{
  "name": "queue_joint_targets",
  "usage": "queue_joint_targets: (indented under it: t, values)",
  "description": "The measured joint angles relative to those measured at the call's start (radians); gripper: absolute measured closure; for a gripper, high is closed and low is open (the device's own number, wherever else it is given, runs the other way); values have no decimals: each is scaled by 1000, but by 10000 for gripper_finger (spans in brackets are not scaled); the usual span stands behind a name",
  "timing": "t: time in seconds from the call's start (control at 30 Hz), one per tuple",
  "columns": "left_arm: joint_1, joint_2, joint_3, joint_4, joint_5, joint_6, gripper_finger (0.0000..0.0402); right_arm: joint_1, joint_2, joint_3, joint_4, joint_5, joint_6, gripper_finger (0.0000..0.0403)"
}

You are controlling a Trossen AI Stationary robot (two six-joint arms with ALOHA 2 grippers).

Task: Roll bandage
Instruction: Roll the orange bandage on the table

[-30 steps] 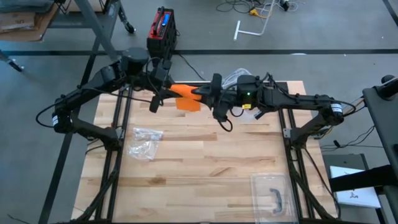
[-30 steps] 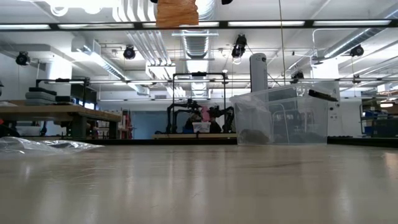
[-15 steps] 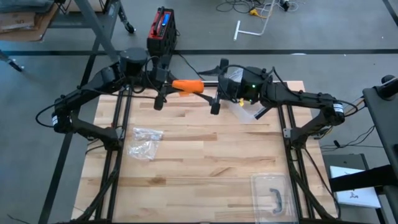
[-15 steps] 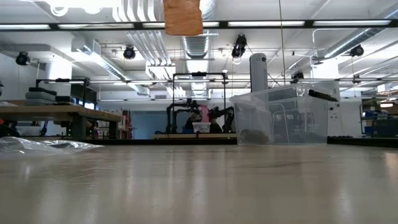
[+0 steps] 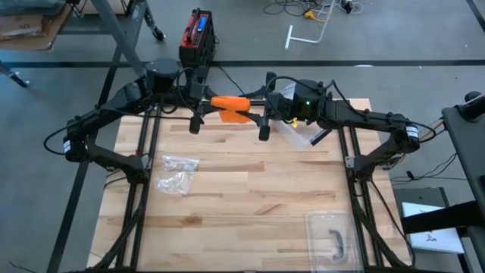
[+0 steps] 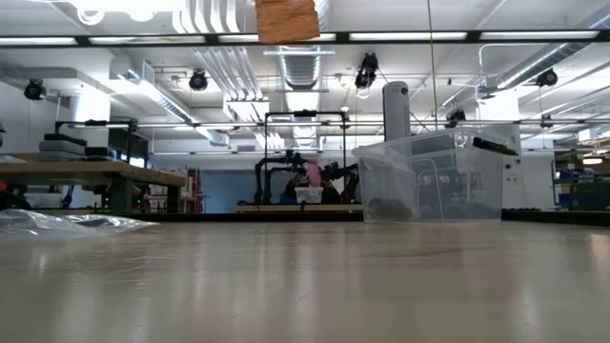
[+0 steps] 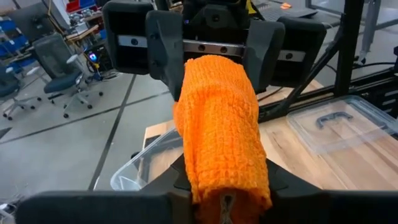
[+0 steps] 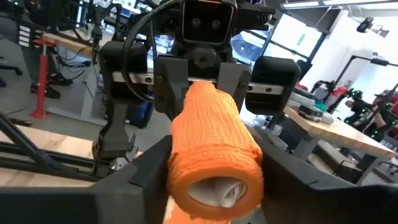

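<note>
Above the far edge of the surface (image 5: 250, 197), held well clear of the wood, an orange bandage (image 5: 230, 106) spans the gap between the two arms. The left end effector (image 5: 195, 102) is clenched on one end of the roll, its fingers (image 8: 171, 84) pressed against the fabric. The right end effector (image 5: 264, 108) flanks the other end, its fingers (image 7: 163, 53) close to the roll on both sides; whether they truly pinch it or only cradle it cannot be told.

The main risk is the roll slackening. If the right end effector is loose while the left one turns, the outer layers could unwind or the free tail could slip out. Should both let go at once, the bandage would drop to the surface. A pull along the roll's length could also telescope the layers, pushing the core out of one end.

The right wrist view shows something whitish inside the roll's open end, which the overhead view does not reveal. The overhead view shows a crumpled plastic bag (image 5: 175, 173) near the left edge and a clear lid (image 5: 331, 236) at the near right corner. The table-level view catches only the bandage's lower part at the top of its frame, plus a clear bin (image 6: 431, 176) at the far edge.
</note>
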Motion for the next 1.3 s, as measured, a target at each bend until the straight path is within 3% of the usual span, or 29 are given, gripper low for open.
queue_joint_targets:
  t: [0.2, 0.4, 0.63, 0.83, 1.03, 1.3]
  values:
    - [-2, 1, -2, 3, 50, -34, 325, 1, 0, 0, -4, -5, -121, 281]
    - [-2, -5, -2, -59, 61, -88, 241, 1, 0, 0, -35, -7, -496, 337]
    - [-4, -64, 17, -163, 39, -81, 128, 25, 0, 0, -87, 15, -990, 342]
    - [-4, -75, 18, -158, 59, -97, 66, 62, -1, 0, -50, 53, -1187, 346]
    - [-4, -75, 18, -48, 57, -128, 46, 79, -1, 0, -48, 115, -1269, 346]
    - [-4, -30, 19, -12, 69, -152, 60, 99, 34, -2, -31, 182, -1454, 350]
